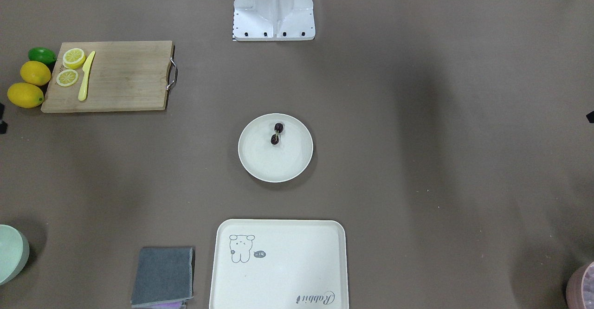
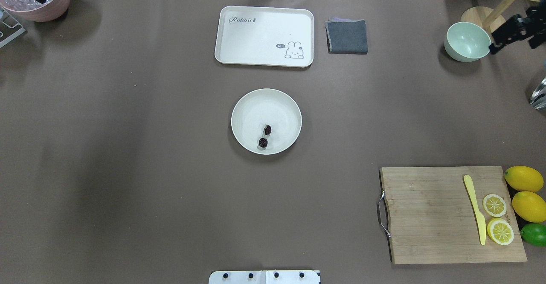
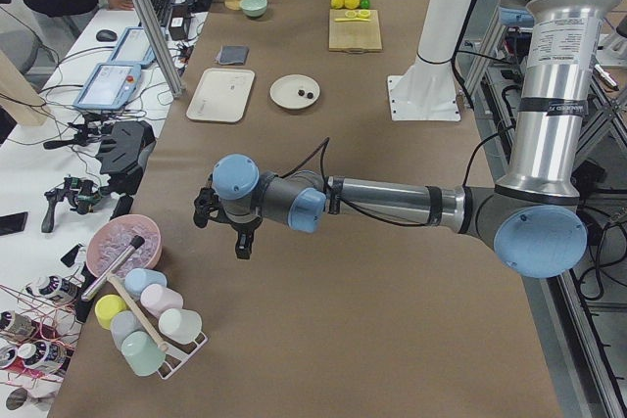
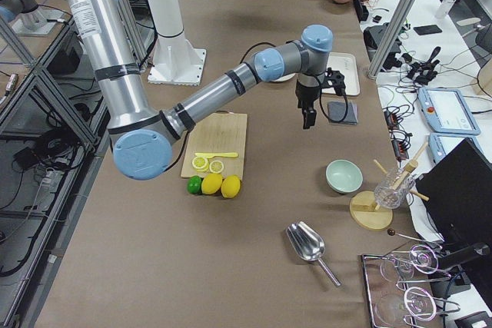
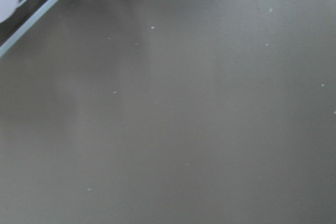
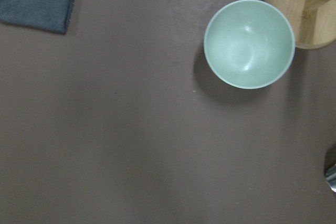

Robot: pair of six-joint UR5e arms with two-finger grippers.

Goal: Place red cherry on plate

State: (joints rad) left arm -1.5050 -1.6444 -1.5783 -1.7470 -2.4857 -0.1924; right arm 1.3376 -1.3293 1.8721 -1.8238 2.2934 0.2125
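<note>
On the plate (image 2: 251, 109) at mid-table lies the red cherry (image 2: 265, 135), well apart from my left gripper (image 3: 242, 245) and right gripper (image 4: 308, 119); parted or closed, I cannot tell.

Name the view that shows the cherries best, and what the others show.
Overhead exterior: both cherries lie unblocked on the plate, near its robot-side rim. The front-facing view shows them almost as well. Exterior left shows only tiny dark dots; exterior right and both wrist views show none.
</note>
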